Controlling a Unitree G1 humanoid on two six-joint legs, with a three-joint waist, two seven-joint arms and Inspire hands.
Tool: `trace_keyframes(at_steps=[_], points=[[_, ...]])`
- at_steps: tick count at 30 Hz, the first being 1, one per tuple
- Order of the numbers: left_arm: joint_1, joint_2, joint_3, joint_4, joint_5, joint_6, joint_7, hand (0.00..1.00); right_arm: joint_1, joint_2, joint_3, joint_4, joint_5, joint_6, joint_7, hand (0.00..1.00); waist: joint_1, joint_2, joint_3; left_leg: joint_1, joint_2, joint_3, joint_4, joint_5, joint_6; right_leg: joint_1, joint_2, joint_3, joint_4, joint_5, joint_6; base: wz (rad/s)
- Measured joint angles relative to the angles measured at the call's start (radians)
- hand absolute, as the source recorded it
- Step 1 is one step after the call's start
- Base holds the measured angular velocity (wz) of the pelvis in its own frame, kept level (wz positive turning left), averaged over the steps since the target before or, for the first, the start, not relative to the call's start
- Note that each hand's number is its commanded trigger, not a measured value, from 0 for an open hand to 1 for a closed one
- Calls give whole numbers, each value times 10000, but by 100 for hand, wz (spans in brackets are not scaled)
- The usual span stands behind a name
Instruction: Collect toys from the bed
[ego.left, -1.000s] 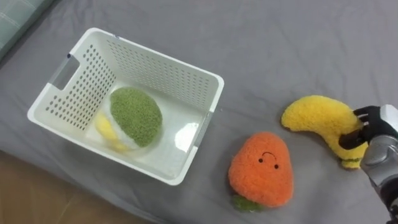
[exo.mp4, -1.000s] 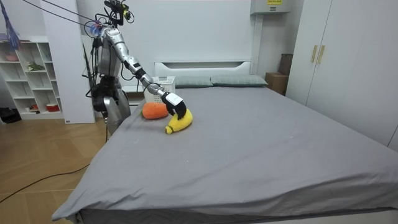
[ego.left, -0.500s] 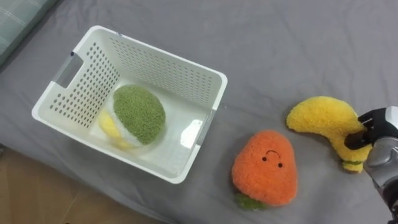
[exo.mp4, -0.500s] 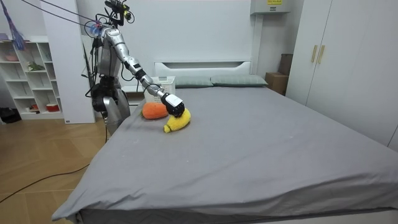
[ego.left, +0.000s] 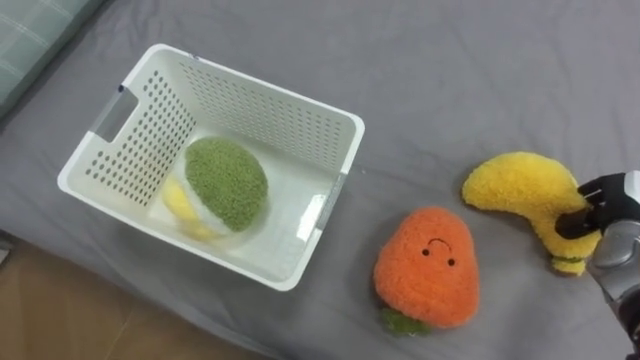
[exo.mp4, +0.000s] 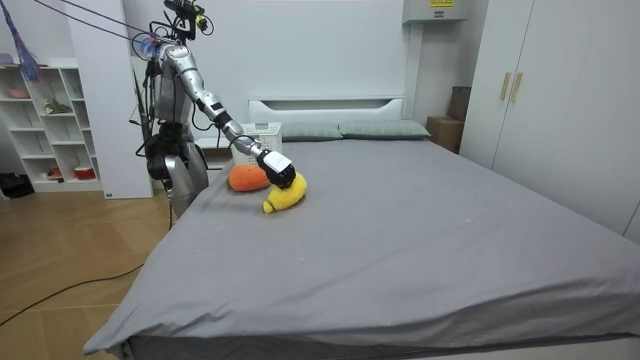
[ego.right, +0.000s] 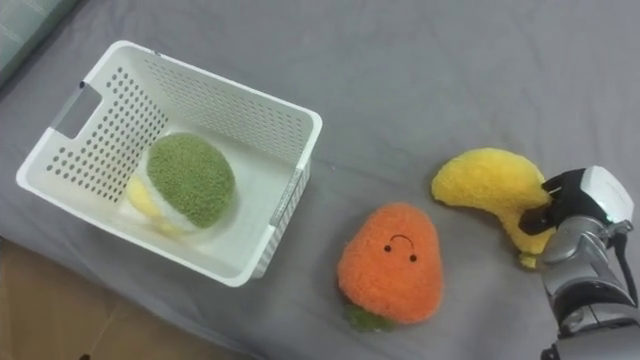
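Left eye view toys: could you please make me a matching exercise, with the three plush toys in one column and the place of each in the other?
Things
1. green plush toy
2. orange plush toy
3. banana plush toy

Places
A. gripped by the fingers of the right hand
B. inside the white basket
C. lying free on the grey bed

Pairs: 1-B, 2-C, 3-A.

In the white basket (ego.right: 236, 103), a yellow toy (ego.right: 141, 196) lay mostly hidden under the green plush (ego.right: 190, 178), and its kind could not be told. The orange plush (ego.right: 392, 262) covered most of its own green leaves (ego.right: 366, 318). The right hand (ego.right: 583, 205) clasped the banana toy (ego.right: 485, 185), with some fingers hidden behind it.
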Motion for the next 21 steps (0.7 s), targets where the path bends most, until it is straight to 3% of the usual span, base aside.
trace_keyframes(at_steps=[6, 9, 10, 14, 21], points=[[92, 4, 202, -198, 8, -208, -9, 0, 123, 45, -12, -1090, -112, -10, 211, 100, -296, -38, -14, 525, -1, 369, -311, 93, 41, 230, -29, 361, 21, -7, 10, -16], [141, 10, 314, -200, 95, -374, 2, 0, 404, 45, -128, -2375, -433, 0, 399, 100, -474, -195, -67, 1012, 3, 595, -544, 135, 42, 535, -22, 582, -8, -20, 30, -20], [162, 5, 423, -206, 116, -447, -1, 0, 490, 45, -153, -2824, -450, -2, 469, 100, -583, -283, -123, 1178, 6, 641, -597, 135, 42, 646, -13, 651, -14, -26, 39, -16], [476, -33, 620, -521, 116, -570, 22, 0, 1815, 199, -869, -5642, -464, 9, 508, 100, -859, -480, -223, 2100, -1, 841, -814, 131, 42, 1510, 21, 807, -244, -49, 102, -9], [758, -248, 988, -593, 366, -619, 198, 0, 2801, 273, -998, -8519, -849, -63, 791, 100, -1142, -462, -253, 2953, 18, 953, -1030, 116, 49, 2253, 90, 1052, -337, -68, 154, -7]])
